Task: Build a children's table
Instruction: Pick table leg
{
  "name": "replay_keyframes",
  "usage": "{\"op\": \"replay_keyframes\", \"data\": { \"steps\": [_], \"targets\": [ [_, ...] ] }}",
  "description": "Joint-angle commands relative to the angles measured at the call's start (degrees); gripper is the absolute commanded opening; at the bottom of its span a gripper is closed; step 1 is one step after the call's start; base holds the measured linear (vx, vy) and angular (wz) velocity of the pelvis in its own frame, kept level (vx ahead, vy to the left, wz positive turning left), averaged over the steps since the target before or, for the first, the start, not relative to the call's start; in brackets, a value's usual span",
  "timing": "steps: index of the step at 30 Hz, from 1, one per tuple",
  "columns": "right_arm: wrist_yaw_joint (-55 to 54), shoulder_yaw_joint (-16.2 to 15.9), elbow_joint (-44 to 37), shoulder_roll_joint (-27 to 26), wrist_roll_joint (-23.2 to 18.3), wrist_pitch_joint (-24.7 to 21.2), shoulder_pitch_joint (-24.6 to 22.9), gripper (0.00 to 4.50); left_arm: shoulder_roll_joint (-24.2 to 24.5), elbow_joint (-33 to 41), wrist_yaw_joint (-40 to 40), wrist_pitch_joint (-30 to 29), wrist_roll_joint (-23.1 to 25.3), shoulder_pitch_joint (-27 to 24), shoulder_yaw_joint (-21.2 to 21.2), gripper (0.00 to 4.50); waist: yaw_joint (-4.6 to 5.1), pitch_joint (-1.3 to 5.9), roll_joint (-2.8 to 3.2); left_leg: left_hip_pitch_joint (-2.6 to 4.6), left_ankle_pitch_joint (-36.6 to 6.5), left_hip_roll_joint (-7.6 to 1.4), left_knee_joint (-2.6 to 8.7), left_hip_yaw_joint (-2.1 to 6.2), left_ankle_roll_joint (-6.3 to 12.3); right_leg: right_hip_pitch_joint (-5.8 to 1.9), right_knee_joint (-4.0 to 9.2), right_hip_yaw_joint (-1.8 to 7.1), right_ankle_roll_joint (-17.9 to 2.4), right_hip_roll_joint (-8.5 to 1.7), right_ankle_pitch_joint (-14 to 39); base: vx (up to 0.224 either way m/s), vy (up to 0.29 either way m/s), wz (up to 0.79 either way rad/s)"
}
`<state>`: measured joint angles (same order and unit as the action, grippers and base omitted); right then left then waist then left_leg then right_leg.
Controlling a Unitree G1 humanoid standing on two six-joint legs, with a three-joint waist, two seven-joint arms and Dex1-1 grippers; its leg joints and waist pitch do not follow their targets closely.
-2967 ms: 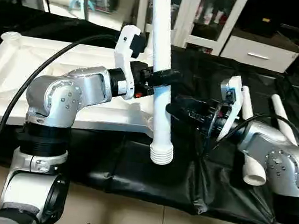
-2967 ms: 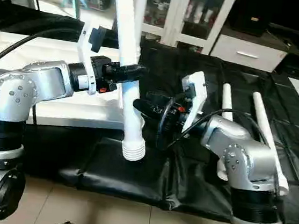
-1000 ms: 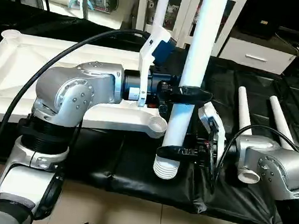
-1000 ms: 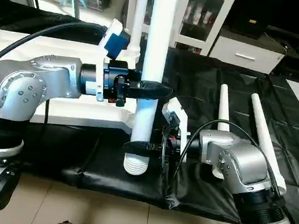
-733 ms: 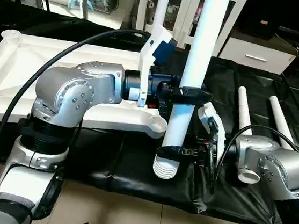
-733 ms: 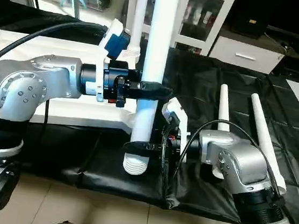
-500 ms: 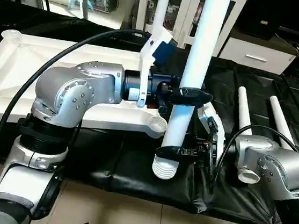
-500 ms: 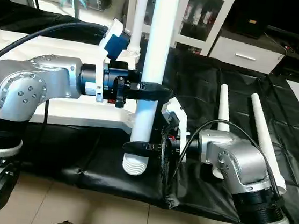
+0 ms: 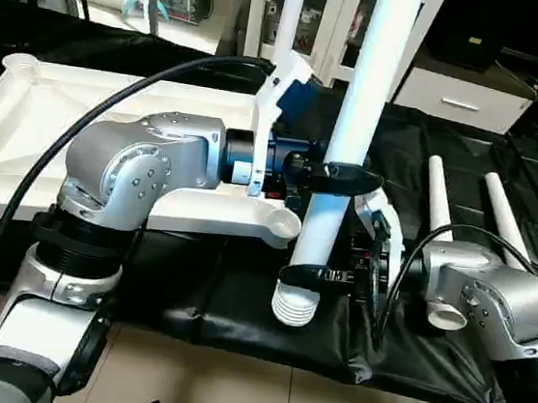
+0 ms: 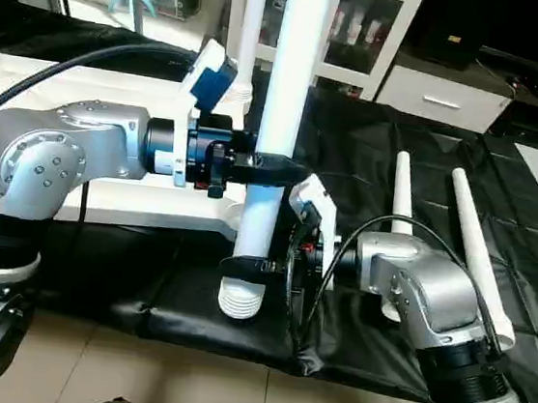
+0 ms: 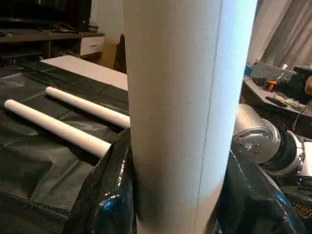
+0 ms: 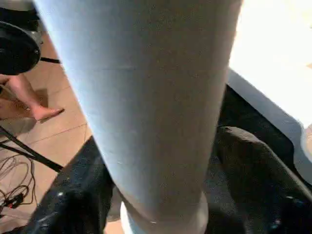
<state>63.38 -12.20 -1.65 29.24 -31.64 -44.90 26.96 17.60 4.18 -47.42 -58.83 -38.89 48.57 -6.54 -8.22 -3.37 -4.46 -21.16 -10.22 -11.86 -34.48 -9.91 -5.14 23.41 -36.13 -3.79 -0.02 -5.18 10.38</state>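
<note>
here we see a long white leg (image 9: 356,124) standing nearly upright in the middle of the head views, its ribbed threaded end (image 9: 296,307) pointing down just above the black sheet (image 9: 238,305) in the lower centre. our left gripper (image 9: 342,179) reaches in from the left of the frame, and its jaws are clamped round the leg about halfway up. our right gripper (image 9: 319,273) comes in from the right, lower down, with its jaws set on either side of the leg just above the threads; we cannot tell whether they press on it or stand slightly clear. in the left wrist view the leg (image 11: 185,107) stands between 2 black fingers (image 11: 105,195), and in the right wrist view it (image 12: 146,97) again sits between the dark fingers (image 12: 253,170).

the white ribbed table panel (image 9: 33,136) lies flat at the left of the frame, on the black sheet, with a round corner socket (image 9: 281,225) just left of the held leg and another socket (image 9: 19,63) at the upper left. 2 more legs (image 9: 487,207) lie side by side on the sheet at the right, behind our right arm. a white cabinet with glass doors (image 10: 366,28) stands along the top of the frame. a person's bare foot (image 12: 41,113) rests on the tiled floor in the right wrist view.
</note>
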Motion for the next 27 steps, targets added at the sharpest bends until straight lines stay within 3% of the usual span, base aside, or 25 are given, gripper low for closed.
{"op": "replay_keyframes", "data": {
  "steps": [1, 9, 14, 15, 16, 19, 20, 21, 24, 27],
  "targets": [
    [0.36, 0.18, -0.54, 0.3, -0.35, -0.58, 0.13, 2.82, -0.27, 0.71, -0.23, 0.14, -0.43, 0.54, -0.31, 1.77, 0.01, 4.21, 0.15, 0.5, -6.9, -0.86, 3.76, -0.13, -1.78, -3.43, 3.54, 2.18, -10.74, -2.48, 6.74, 0.0, 0.0, 0.0],
    [0.6, 0.37, -0.36, 0.35, -0.51, -0.57, 0.08, 2.1, -0.22, -0.1, -0.13, 0.48, -0.35, 0.9, 0.33, 1.77, 0.0, 4.21, 0.17, 0.56, -6.95, -0.87, 3.77, -0.13, -1.85, -3.41, 3.55, 2.17, -10.78, -2.49, 6.92, 0.0, 0.0, 0.0],
    [0.48, 0.74, 0.14, 0.1, -0.29, -0.25, 0.35, 1.95, 0.39, -0.32, -0.03, 0.93, 0.27, 0.92, 0.32, 1.77, -0.01, 4.24, 0.18, 0.51, -6.64, -0.85, 3.76, -0.11, -1.81, -3.45, 3.47, 2.17, -10.88, -2.49, 6.44, 0.0, 0.0, 0.0],
    [0.47, 0.84, 0.23, 0.07, -0.31, -0.16, 0.41, 1.95, 0.02, -1.42, 1.42, 0.35, 0.9, 1.45, 0.43, 1.77, -0.05, 4.26, 0.42, 0.55, -6.73, -0.85, 3.75, -0.09, -1.88, -3.42, 3.43, 2.17, -10.93, -2.49, 6.33, 0.0, 0.0, 0.0],
    [0.46, 0.86, 0.24, 0.06, -0.32, -0.14, 0.43, 1.94, -0.06, -1.67, 1.75, 0.22, 1.04, 1.57, 0.46, 2.47, -0.02, 4.23, 0.28, 0.53, -6.76, -0.81, 3.73, -0.12, -1.86, -3.42, 3.48, 2.17, -10.91, -2.42, 6.08, 0.0, 0.0, 0.0],
    [0.35, 1.15, 0.35, -0.04, -0.39, 0.07, 0.42, 1.92, 0.59, -1.98, 0.28, -0.17, 0.25, 1.52, 0.63, 2.47, -0.07, 4.27, 0.55, 0.57, -7.06, -0.82, 3.77, -0.03, -2.02, -3.46, 3.46, 2.15, -10.82, -2.5, 6.37, 0.0, 0.0, 0.0],
    [0.24, 1.37, 0.37, -0.1, -0.42, 0.24, 0.36, 1.9, 0.33, -2.33, 0.08, -1.14, -1.03, 1.43, 1.74, 2.75, 0.0, 4.28, 0.48, 0.59, -6.99, -0.77, 3.76, -0.09, -2.05, -3.45, 3.49, 2.14, -10.98, -2.43, 6.03, 0.0, 0.0, 0.0],
    [0.16, 1.5, 0.36, -0.13, -0.47, 0.26, 0.33, 1.89, 0.5, -2.24, -0.14, -1.15, -1.11, 1.34, 1.76, 2.89, -0.04, 4.3, 0.8, 0.62, -6.98, -0.79, 3.75, -0.05, -2.18, -3.44, 3.39, 2.14, -11.18, -2.46, 5.73, 0.0, 0.0, 0.0],
    [-0.24, 2.2, 0.18, -0.28, -0.7, 0.34, 0.24, 1.88, 1.03, -1.77, -0.3, -1.73, -1.43, 1.09, 1.85, 2.94, -0.06, 4.33, 0.85, 0.63, -7.24, -0.78, 3.77, 0.0, -2.27, -3.49, 3.31, 2.1, -11.69, -2.41, 4.73, 0.0, 0.0, 0.0],
    [-0.42, 2.82, -0.08, -0.12, -0.84, 0.46, 0.25, 1.88, 1.14, -1.84, -0.02, -2.22, -1.86, 1.01, 2.32, 3.33, -0.09, 4.29, 0.98, 0.66, -7.92, -0.76, 3.81, 0.01, -2.47, -3.5, 3.35, 2.1, -11.95, -2.41, 4.85, 0.0, 0.0, 0.0]
  ]
}}
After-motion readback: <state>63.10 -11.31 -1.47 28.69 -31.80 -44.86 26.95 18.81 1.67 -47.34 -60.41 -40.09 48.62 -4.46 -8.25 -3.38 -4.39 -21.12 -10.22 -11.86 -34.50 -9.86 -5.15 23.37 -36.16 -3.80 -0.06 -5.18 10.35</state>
